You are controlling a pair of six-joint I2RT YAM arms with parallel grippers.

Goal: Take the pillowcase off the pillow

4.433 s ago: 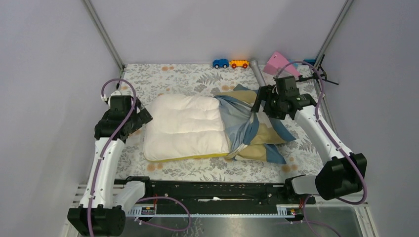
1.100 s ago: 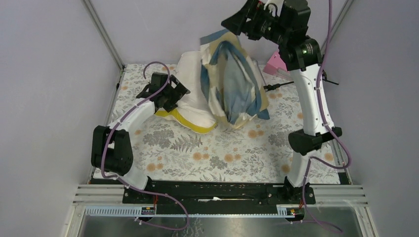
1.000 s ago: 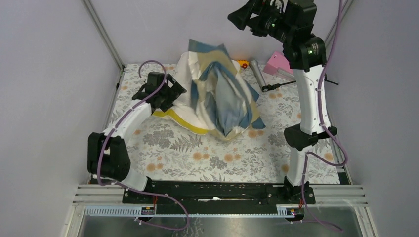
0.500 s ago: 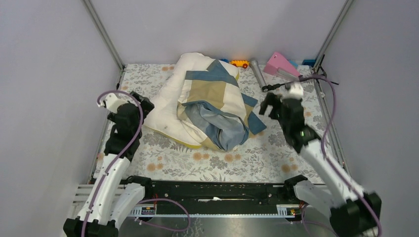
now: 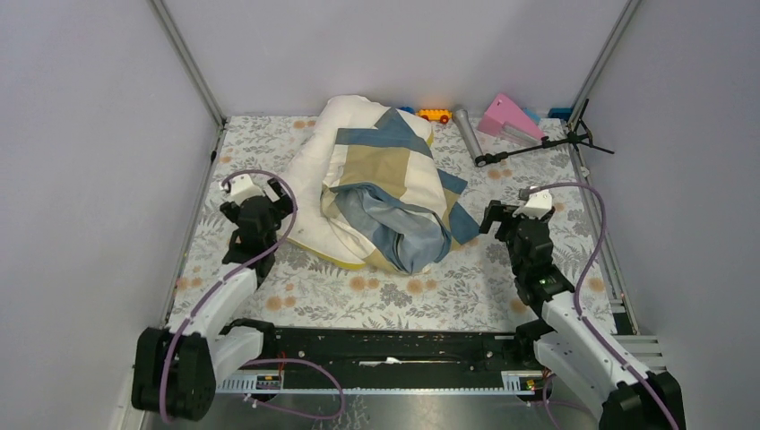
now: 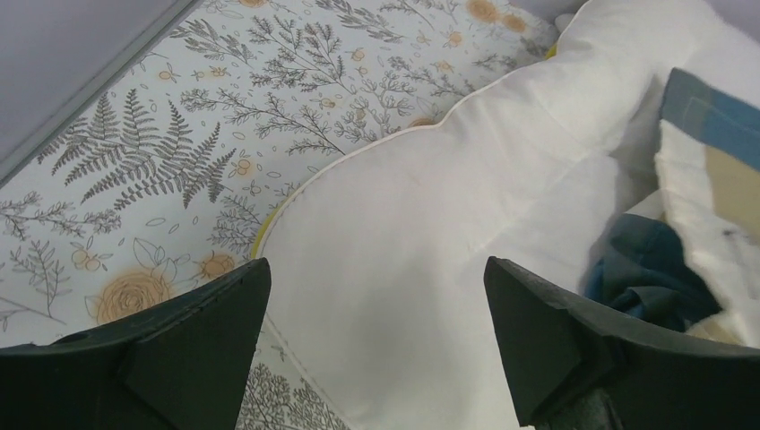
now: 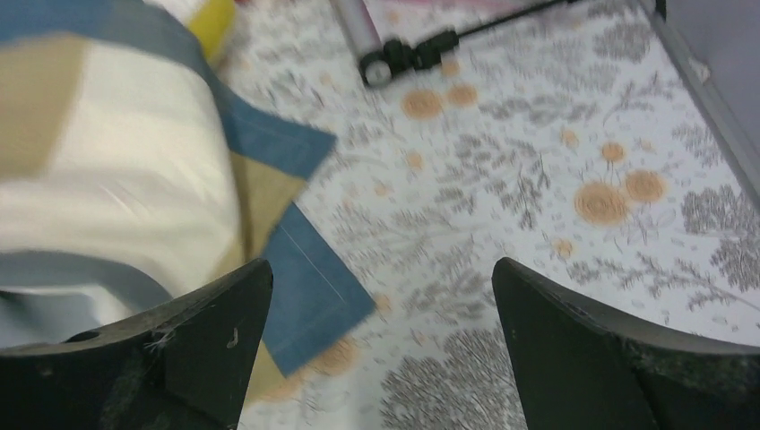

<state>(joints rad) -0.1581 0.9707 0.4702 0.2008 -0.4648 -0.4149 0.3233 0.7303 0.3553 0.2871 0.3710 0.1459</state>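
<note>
The patchwork pillowcase (image 5: 399,197) in blue, tan and cream lies crumpled over the right part of the cream-white pillow (image 5: 309,188), which lies bunched at the table's middle back. The pillow's left part is bare, with yellow trim at its front edge. My left gripper (image 5: 260,210) is open and empty just left of the pillow; its wrist view looks onto the pillow (image 6: 403,233). My right gripper (image 5: 502,219) is open and empty, right of the pillowcase; a blue corner of the pillowcase (image 7: 296,296) lies near its left finger.
The grey floral table covering (image 5: 403,287) spans the table. At the back stand an orange toy car (image 5: 435,116), a grey cylinder (image 5: 466,130), a pink wedge (image 5: 508,116) and a black rod (image 5: 538,148). Metal frame posts rise at both back corners.
In the last second both arms have drawn back from the heap, the right one lower. The pillow and pillowcase lie as half a second ago; a second ago the right arm was high above them.
</note>
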